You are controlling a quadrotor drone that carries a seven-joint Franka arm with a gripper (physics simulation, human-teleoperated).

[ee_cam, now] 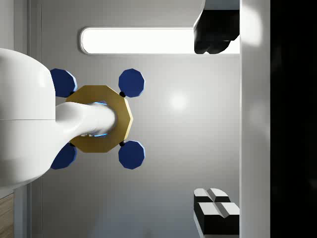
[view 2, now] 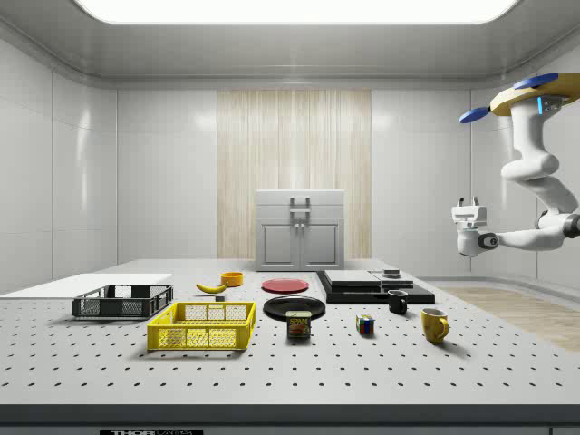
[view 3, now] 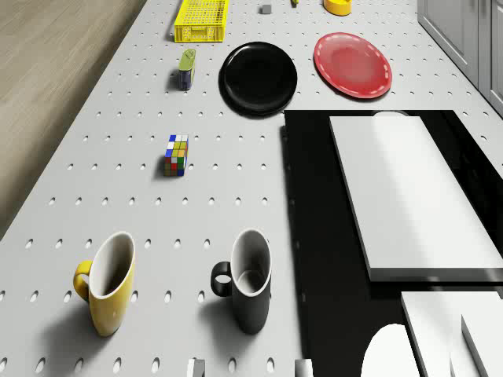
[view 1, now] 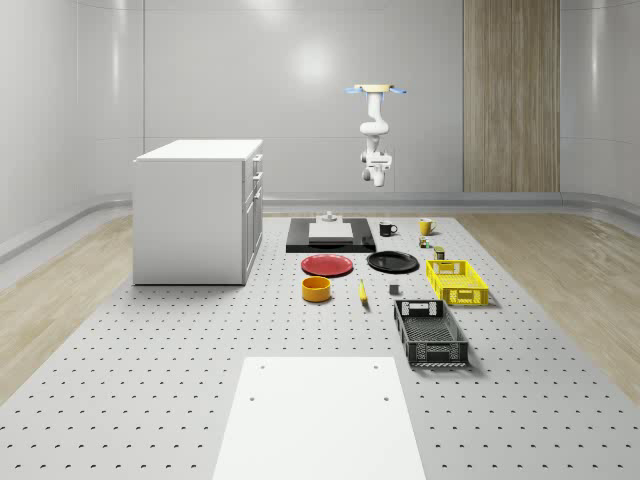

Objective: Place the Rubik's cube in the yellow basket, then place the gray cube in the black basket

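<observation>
Hovering high above the far edge of the desk point(view 1: 150, 400), the drone point(view 1: 377, 90) carries its arm point(view 1: 373, 125) folded beneath it, and the gripper point(view 1: 377, 180) hangs in the air well above the dark tray point(view 1: 330, 240), touching nothing. Seen from the side, the gripper point(view 2: 468, 205) points upward, with the fingers point(view 2: 461, 204) standing slightly apart and nothing held between them. The wrist view looks up at the drone's yellow body point(ee_cam: 101, 119) and blue rotors point(ee_cam: 131, 82), with dark finger tips point(ee_cam: 215, 210) at the frame's edges.

The Rubik's cube point(view 3: 177, 155) rests on the perforated desk near the desk's right edge as the whole-scene view shows it, between the two mugs and the yellow basket point(view 1: 457, 281). A yellow mug point(view 3: 106, 283) and a black mug point(view 3: 247, 279) stand upright, side by side and apart, toward the far edge. A small tin point(view 3: 186, 69) stands just beside the black plate point(view 3: 258, 77), and a red plate point(view 3: 353, 64) lies next to that. The gray cube point(view 1: 394, 290) sits between the yellow basket and the banana point(view 1: 362, 292). The black basket point(view 1: 430, 333) lies nearer the front edge. An orange bowl point(view 1: 316, 289) stands beside the red plate, and a white cabinet point(view 1: 198, 210) occupies the desk's left side.
</observation>
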